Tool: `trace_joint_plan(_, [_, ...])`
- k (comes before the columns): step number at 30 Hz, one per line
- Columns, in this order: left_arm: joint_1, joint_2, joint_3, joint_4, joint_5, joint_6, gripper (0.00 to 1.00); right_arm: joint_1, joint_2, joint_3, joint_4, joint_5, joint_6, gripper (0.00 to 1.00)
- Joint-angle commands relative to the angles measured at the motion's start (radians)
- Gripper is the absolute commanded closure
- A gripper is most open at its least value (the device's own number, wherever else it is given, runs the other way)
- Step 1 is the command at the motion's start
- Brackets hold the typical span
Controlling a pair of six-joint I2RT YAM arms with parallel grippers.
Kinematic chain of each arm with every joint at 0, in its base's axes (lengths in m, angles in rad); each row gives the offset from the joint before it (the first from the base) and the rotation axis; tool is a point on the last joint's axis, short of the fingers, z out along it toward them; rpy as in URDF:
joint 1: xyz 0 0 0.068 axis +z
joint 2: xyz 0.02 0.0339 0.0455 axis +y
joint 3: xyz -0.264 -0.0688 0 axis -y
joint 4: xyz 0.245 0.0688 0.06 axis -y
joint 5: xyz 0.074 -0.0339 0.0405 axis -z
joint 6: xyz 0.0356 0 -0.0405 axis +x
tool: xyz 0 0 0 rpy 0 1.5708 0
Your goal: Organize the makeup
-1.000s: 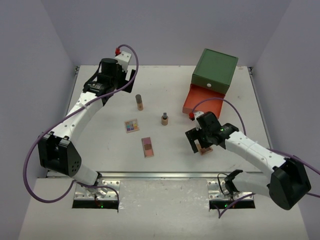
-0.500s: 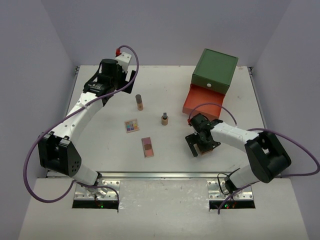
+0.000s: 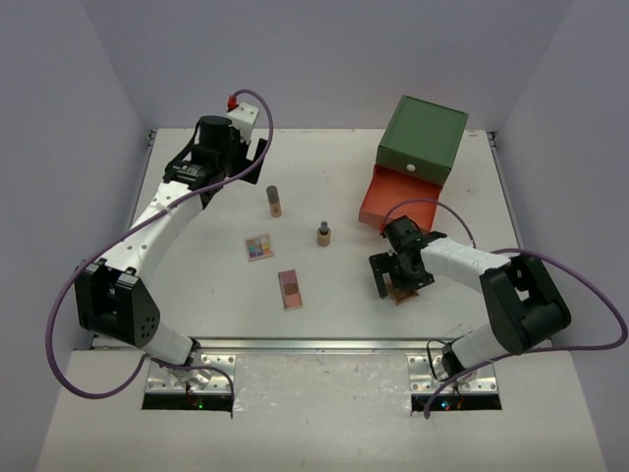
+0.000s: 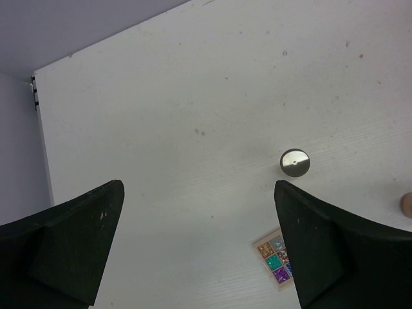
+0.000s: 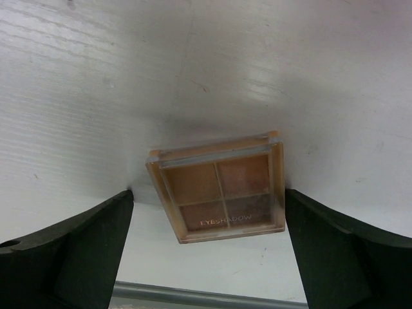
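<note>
The makeup lies scattered on the white table. A tan four-pan eyeshadow palette (image 5: 219, 193) lies flat near the front edge, between the fingers of my open right gripper (image 5: 208, 193), which do not touch it; from above, this palette (image 3: 402, 292) peeks out under the right gripper (image 3: 398, 278). Mid-table are a tall tan tube (image 3: 274, 201), a short tube (image 3: 323, 233), a multicolour palette (image 3: 259, 246) and a pink-brown palette (image 3: 290, 289). My left gripper (image 4: 198, 187) hangs open and empty high over the back left, with the tall tube (image 4: 295, 162) and multicolour palette (image 4: 275, 257) below.
A green drawer box (image 3: 423, 138) stands at the back right with its orange drawer (image 3: 396, 200) pulled open toward the middle. Walls close in on both sides, and a metal rail (image 3: 314, 344) runs along the table's front edge.
The right arm has folded in, its elbow swinging left, while its gripper stays over the tan palette, turned slightly. The left arm has not moved.
</note>
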Motion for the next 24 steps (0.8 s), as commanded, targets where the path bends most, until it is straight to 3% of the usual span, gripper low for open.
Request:
trace_joint_plan(1, [0.012, -0.036, -0.002, 0.040, -0.017, 0.007, 0.00, -0.001, 0.067, -0.006, 0.054, -0.046, -0.043, 0.10])
trace_joint_plan(5, [0.012, -0.039, -0.005, 0.040, -0.023, 0.010, 0.00, 0.001, 0.075, -0.004, 0.056, -0.072, -0.063, 0.27])
trace_joint_plan(8, [0.011, -0.043, -0.007, 0.042, -0.032, 0.017, 0.00, 0.003, 0.058, -0.010, 0.062, -0.067, -0.061, 0.48])
trace_joint_plan(12, [0.012, -0.043, -0.008, 0.043, -0.039, 0.024, 0.00, 0.029, 0.018, -0.017, 0.067, -0.047, -0.068, 0.60])
trace_joint_plan(18, [0.012, -0.036, -0.004, 0.045, -0.034, 0.022, 0.00, 0.140, -0.111, 0.017, 0.107, -0.097, -0.153, 0.62])
trace_joint_plan(24, [0.012, -0.039, -0.008, 0.046, -0.035, 0.024, 0.00, 0.140, -0.289, 0.096, 0.254, -0.144, -0.053, 0.65])
